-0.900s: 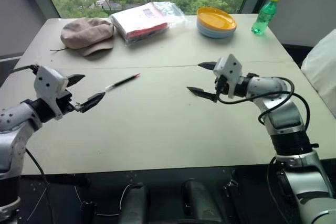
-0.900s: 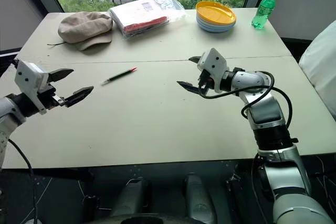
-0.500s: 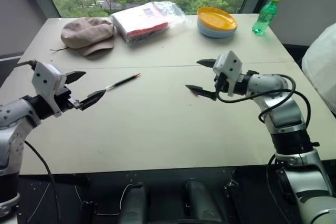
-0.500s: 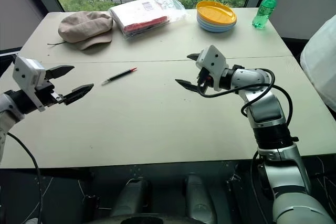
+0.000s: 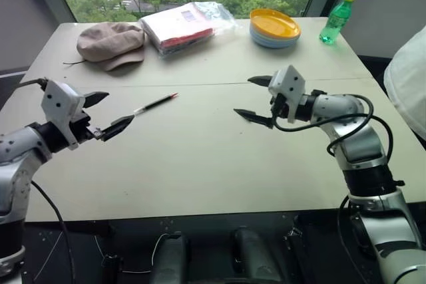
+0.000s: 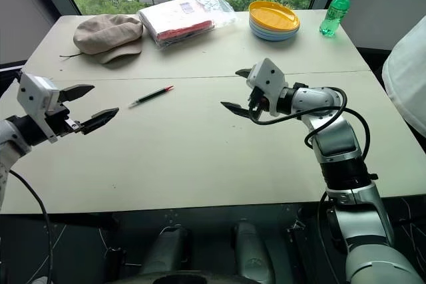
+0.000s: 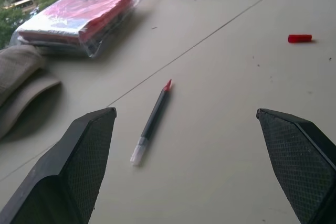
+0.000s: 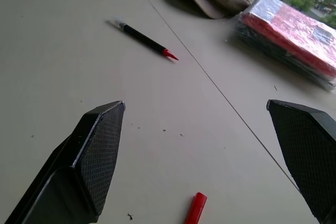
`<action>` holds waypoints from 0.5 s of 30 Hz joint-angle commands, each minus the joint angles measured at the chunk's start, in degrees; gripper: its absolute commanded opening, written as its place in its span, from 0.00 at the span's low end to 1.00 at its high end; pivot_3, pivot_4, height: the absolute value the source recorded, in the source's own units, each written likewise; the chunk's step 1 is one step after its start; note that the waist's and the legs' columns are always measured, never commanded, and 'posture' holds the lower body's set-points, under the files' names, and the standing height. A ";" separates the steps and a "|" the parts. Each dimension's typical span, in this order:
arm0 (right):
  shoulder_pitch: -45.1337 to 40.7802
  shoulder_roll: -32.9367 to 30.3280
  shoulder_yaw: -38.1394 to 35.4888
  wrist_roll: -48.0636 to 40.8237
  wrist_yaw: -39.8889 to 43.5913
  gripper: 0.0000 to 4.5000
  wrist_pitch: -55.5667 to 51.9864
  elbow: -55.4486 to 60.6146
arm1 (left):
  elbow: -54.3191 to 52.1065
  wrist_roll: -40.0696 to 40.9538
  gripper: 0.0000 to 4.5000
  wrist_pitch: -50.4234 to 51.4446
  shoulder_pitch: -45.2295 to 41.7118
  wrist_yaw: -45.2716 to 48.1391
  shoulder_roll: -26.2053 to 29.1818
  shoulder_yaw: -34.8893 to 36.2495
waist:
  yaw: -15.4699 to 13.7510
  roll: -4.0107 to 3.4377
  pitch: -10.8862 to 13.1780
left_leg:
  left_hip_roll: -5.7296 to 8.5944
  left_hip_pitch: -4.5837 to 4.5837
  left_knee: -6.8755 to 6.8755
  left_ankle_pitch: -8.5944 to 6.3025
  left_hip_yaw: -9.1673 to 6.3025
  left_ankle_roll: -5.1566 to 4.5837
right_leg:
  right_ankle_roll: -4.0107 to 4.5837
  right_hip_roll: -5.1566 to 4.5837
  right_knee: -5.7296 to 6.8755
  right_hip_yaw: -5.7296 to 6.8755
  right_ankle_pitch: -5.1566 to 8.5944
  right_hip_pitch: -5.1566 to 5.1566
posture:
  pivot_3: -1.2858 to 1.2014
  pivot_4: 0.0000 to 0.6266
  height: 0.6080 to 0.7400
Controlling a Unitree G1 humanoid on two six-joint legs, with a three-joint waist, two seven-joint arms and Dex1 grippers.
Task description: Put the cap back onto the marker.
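The marker (image 5: 154, 104), left of centre on the bench (image 5: 200, 157), looks light and stiff: grip mid-barrel. The cap (image 8: 196, 208) is tiny, slippery. Both fingers (image 7: 86, 156) spread, released.

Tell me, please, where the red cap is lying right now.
The cap lies on the table beneath the open right gripper, right of the marker.

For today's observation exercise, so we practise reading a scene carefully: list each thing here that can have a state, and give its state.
marker: uncapped, red tip bare, lying flat on the table.
cap: off the marker, lying on its side on the table.
left claw: open, holding nothing, above the table.
right claw: open, holding nothing, above the table.
bottle: upright, yellow cap on.
plates: stacked.
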State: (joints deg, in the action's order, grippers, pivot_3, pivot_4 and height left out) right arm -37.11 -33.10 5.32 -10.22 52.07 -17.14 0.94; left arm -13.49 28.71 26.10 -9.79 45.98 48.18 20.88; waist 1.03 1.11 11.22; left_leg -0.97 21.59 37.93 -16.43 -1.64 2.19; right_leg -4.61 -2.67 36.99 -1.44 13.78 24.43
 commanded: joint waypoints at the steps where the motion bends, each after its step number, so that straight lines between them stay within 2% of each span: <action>1: -0.23 -0.04 -0.44 -0.62 -0.13 0.99 0.05 2.49 | -0.88 -0.54 1.00 -0.69 -0.64 -0.12 0.14 -0.32 | 0.00 0.00 0.00 | 0.00 0.00 0.00 0.00 0.00 0.00 | 0.00 0.00 0.00 0.00 0.00 0.00 | 0.52 0.24 1.00; 4: -0.08 0.36 -0.64 -0.84 -0.74 0.99 -0.46 3.15 | 1.20 -0.97 1.00 -2.15 -1.25 0.91 -0.07 -1.01 | 0.00 0.00 0.00 | 0.00 0.00 0.00 0.00 0.00 0.00 | 0.00 0.00 0.00 0.00 0.00 0.00 | 0.52 0.24 1.00; 9: -0.13 1.91 -0.80 -0.16 -3.28 0.99 -0.25 3.21 | 12.38 -3.60 1.00 -7.36 -6.45 3.71 -1.48 -4.34 | -0.05 0.00 0.00 | 0.00 -0.01 0.01 0.00 -0.01 0.00 | 0.00 0.04 0.04 0.02 -0.01 0.00 | 0.52 0.24 1.00; 15: 1.30 5.53 -2.12 2.12 -12.07 0.99 -0.62 5.68 | 40.34 -9.98 1.00 -14.59 -24.36 10.63 -4.69 -12.85 | -0.46 0.04 -0.01 | 0.03 0.04 0.06 0.00 -0.02 0.00 | -0.04 0.02 0.04 0.06 -0.03 0.00 | 0.52 0.24 1.00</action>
State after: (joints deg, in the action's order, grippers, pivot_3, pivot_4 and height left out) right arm -35.81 -28.10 5.06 -8.47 42.82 -18.10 3.16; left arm 21.54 20.89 14.87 -30.82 54.96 43.42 9.09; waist 0.56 1.15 11.21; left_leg -0.94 21.65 38.01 -16.43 -1.67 2.19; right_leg -4.65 -2.64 37.04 -1.36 13.74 24.43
